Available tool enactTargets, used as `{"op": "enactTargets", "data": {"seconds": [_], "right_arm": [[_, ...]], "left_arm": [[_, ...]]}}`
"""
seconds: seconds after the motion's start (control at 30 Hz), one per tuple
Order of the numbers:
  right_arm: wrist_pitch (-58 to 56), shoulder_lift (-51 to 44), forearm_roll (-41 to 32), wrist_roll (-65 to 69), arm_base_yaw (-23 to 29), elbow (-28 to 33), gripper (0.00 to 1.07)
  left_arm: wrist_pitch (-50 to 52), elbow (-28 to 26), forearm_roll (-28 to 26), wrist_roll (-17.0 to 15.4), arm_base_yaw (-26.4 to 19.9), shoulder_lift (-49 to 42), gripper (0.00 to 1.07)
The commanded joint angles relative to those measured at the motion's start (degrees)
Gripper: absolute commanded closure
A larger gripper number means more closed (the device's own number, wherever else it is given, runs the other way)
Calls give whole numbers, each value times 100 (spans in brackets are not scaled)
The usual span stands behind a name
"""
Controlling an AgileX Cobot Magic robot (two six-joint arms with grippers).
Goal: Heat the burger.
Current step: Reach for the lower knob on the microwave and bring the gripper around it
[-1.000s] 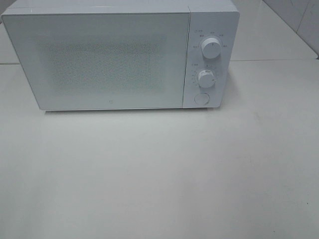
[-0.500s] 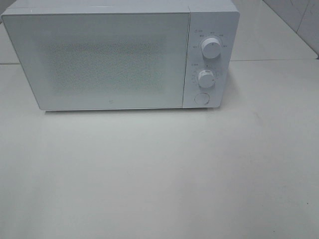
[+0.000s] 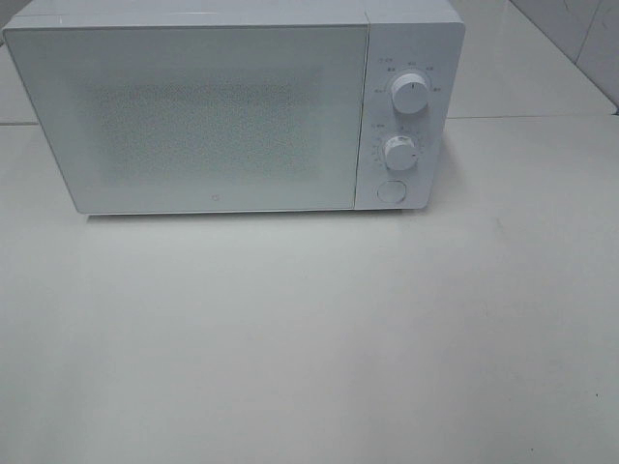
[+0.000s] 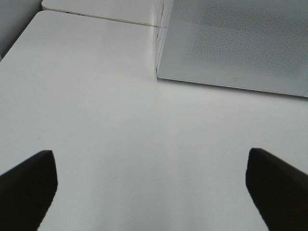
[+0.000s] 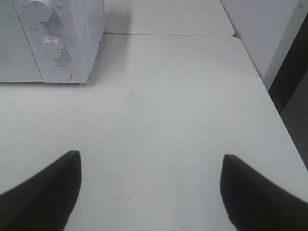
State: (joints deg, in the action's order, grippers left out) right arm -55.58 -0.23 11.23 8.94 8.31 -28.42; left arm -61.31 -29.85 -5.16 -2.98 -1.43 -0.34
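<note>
The burger is out of view in every frame. A white microwave (image 3: 232,106) stands at the back of the white table (image 3: 309,329) with its door (image 3: 193,116) shut. Its two knobs (image 3: 409,94) and a round button (image 3: 390,190) sit on the right panel. Neither arm shows in the exterior view. My left gripper (image 4: 151,185) hangs open over bare table, short of the microwave's front left corner (image 4: 159,74). My right gripper (image 5: 151,190) is also open over bare table, short of and to the right of the control panel (image 5: 53,45). Both hold nothing.
The table's right edge (image 5: 276,120) drops off to a dark gap in the right wrist view. A seam (image 4: 106,18) to a second white surface runs behind the microwave. Tiled wall (image 3: 571,39) stands at the back right.
</note>
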Motion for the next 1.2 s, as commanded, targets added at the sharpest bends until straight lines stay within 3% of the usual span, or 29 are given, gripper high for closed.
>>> {"op": "enactTargets", "data": {"seconds": [0.03,0.77,1.2], "right_arm": [[34,-143,23,11,-34,-6,33],[252,-69,-23,29,-34,-115,34],[2080,1507,29,120,-34,-183,35]], "left_arm": [[6,17,-17,17,-29,-109,7],[6,17,-17,17,-29,-109,7],[6,17,-17,17,-29,-109,7]]}}
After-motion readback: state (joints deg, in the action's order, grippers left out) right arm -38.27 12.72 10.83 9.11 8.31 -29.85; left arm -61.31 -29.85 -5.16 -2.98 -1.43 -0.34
